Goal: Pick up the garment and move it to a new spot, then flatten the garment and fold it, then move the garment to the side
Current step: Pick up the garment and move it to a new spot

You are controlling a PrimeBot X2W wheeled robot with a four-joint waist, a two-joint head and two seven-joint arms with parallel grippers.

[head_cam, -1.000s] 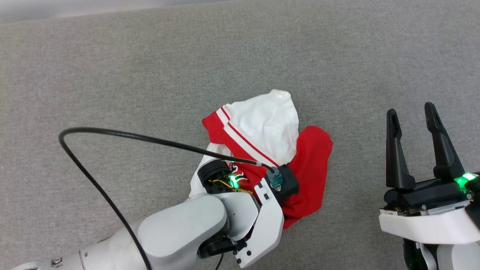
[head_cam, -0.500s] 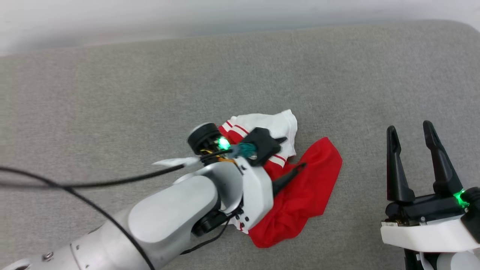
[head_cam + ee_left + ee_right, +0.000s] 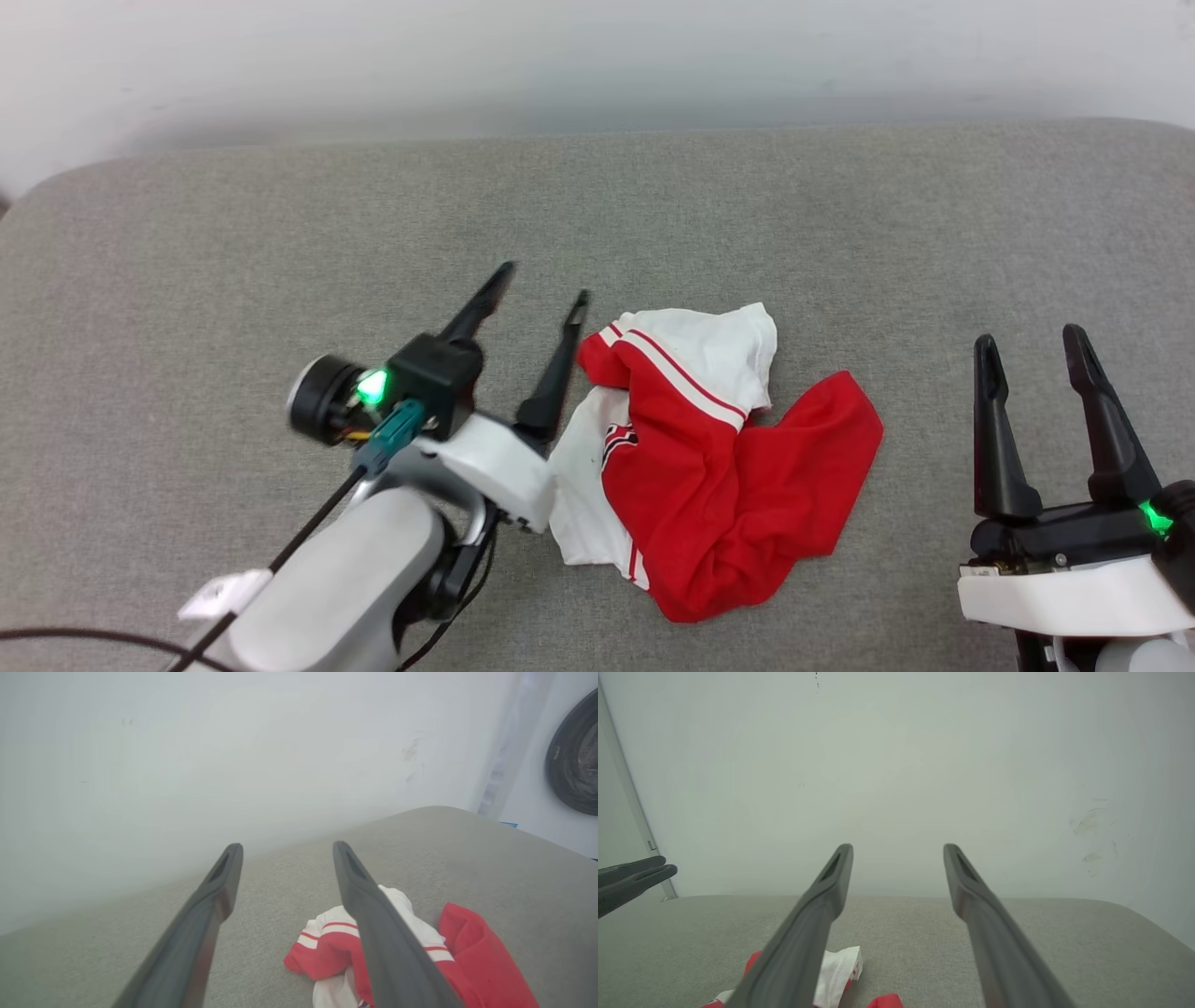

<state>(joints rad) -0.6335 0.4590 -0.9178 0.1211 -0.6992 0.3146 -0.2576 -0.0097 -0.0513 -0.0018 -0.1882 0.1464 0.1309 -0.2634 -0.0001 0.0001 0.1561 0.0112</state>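
Flattening the bunched garment: where each hand should take hold

The garment (image 3: pixel 719 467) lies in a crumpled heap near the middle of the grey surface (image 3: pixel 233 243). Its red body is folded over itself, and a white sleeve (image 3: pixel 709 350) with striped trim lies on top at the far side. A sliver of the black print (image 3: pixel 621 439) shows at a fold. The left hand (image 3: pixel 544 283) is just beside the heap's left edge, fingers apart and holding nothing, pointing toward the pale wall (image 3: pixel 560 65). The right hand (image 3: pixel 1029 338) hovers well apart to the right, fingers also spread and empty.

From this layout, flattening looks like the step in hand. To do it well, each hand should pinch a single layer at an outer edge: the left at the white edge nearest it, the right at the red lobe (image 3: pixel 831 420). Neither should take the thick middle, where several layers would lift together. Draw outward low and evenly, so the fabric slides open rather than twists. It looks light and limp, and will probably re-bunch if one side leads.
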